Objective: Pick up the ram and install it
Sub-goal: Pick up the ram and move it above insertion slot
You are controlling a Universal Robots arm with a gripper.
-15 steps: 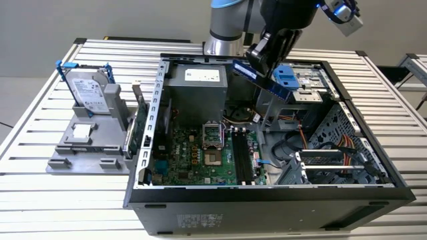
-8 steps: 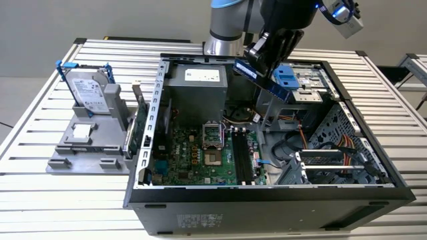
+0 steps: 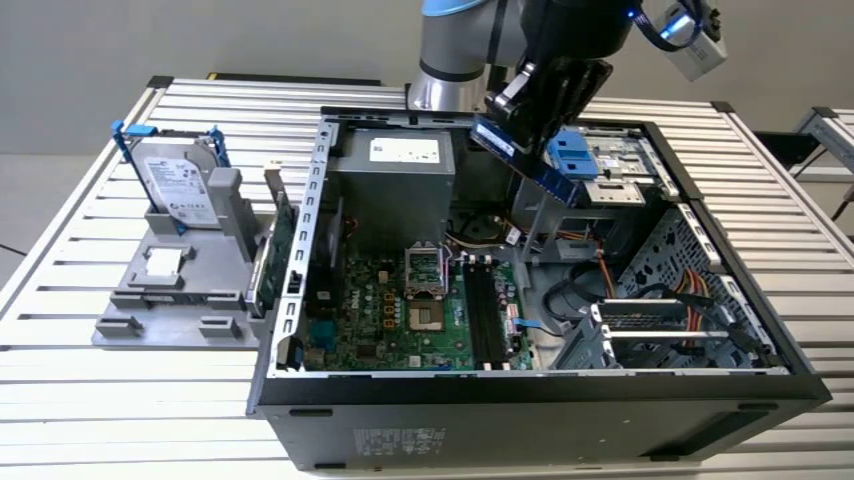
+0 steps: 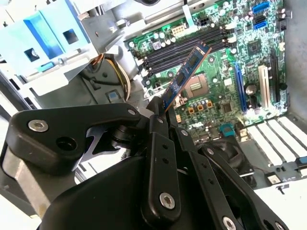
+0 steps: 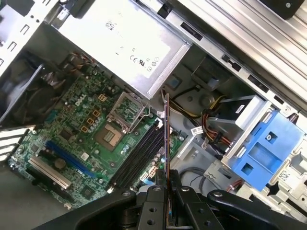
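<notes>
An open black desktop computer case (image 3: 534,400) lies on its side on a slatted aluminium table (image 3: 80,260). Its green motherboard (image 3: 387,300) faces up and is exposed. On the exterior view's left, a grey plastic fixture (image 3: 174,290) stands on the table with a boxy silver hard drive with blue clips (image 3: 180,180) upright in it.

The silver-and-blue jointed robot arm (image 3: 454,50) reaches in over the far wall of the case. Its wrist is bent so that the black linkage gripper (image 3: 523,118) points down and inward, toward the motherboard.

The pick-up half of the job looks done. The gripper's fingers are clamped together near the middle of the ram (image 3: 547,170) — a slim, dark blue, flat stick — and carry it in the air above the case interior. It touches nothing else. In the exterior view the stick hangs tilted, one end lower and over the drive-cage side of the case.

The install half is left. The row of long black memory slots (image 3: 483,315) beside the processor socket appears empty, and the ram is well above them and not yet seated. In the second wrist view the stick (image 4: 187,72) juts out from the gripper (image 4: 160,110) toward those slots (image 4: 187,45). In the first wrist view it shows edge-on (image 5: 166,139), close to the slots' (image 5: 139,158) line but not squarely over them.
</notes>
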